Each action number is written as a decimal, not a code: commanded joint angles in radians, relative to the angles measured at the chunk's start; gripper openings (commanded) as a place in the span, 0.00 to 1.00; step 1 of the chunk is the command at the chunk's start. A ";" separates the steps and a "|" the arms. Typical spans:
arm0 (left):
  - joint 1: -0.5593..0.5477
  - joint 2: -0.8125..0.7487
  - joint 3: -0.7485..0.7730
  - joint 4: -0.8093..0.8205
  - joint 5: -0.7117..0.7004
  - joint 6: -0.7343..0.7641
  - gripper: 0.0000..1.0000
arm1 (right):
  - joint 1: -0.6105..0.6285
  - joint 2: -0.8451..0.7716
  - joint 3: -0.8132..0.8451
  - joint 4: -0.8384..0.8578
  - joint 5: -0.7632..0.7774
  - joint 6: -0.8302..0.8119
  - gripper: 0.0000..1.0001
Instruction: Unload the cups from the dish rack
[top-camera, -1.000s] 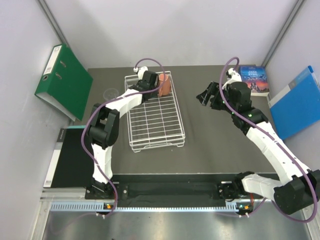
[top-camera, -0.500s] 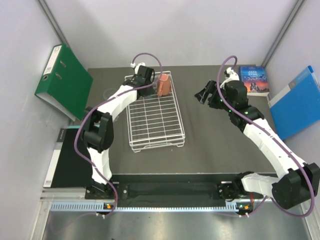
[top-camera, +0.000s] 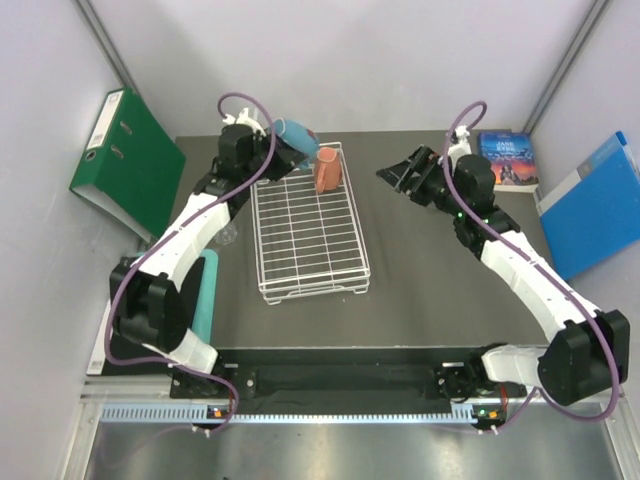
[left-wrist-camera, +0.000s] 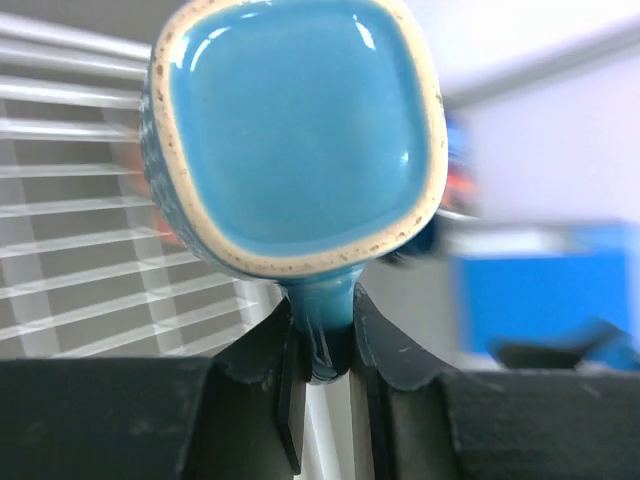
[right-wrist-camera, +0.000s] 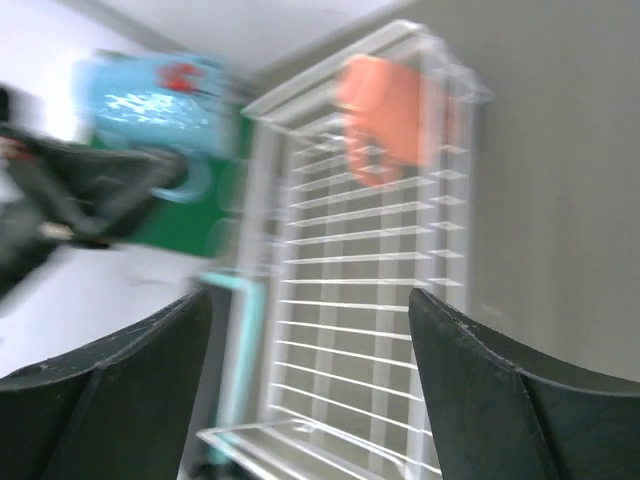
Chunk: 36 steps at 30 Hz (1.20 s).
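The dish rack (top-camera: 310, 240) is a white wire grid. At its far end sits an orange mug (top-camera: 329, 170). Off its far-left corner, the light-blue mug (left-wrist-camera: 295, 130) shows a glossy blue face ringed in cream with brown speckles. Left of the rack is a green binder (top-camera: 128, 160), and right of it a blue folder (top-camera: 595, 205).

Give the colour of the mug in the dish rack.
Orange mug, seen best in the top external view.
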 joint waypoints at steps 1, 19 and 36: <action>0.036 -0.090 -0.193 0.650 0.424 -0.322 0.00 | -0.023 0.013 -0.081 0.413 -0.293 0.236 0.79; -0.043 -0.124 -0.473 1.224 0.629 -0.703 0.00 | 0.043 0.104 -0.039 0.775 -0.411 0.384 0.74; -0.158 -0.156 -0.508 1.120 0.650 -0.597 0.00 | 0.115 0.233 0.070 0.773 -0.439 0.375 0.45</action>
